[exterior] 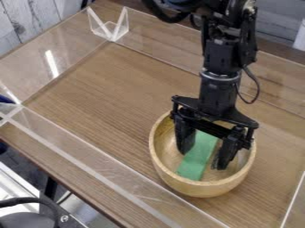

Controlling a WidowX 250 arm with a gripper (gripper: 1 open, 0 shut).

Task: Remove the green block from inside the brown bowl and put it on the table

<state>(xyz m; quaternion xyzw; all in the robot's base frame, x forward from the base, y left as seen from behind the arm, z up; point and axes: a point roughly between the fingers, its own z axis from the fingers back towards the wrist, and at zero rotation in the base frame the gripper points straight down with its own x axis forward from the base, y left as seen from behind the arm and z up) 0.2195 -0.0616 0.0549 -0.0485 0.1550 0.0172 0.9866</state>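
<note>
Low clear acrylic walls (71,125) catch bright glare at the left. A whitish plank wall (24,22) fills the upper left.

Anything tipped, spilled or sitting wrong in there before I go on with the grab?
Nothing stands out. The brown bowl sits upright on the table, and the green block lies inside it, slanted along the bowl's inner slope. The gripper is open, its fingers down inside the bowl on either side of the block. No spill or damage shows.
</note>
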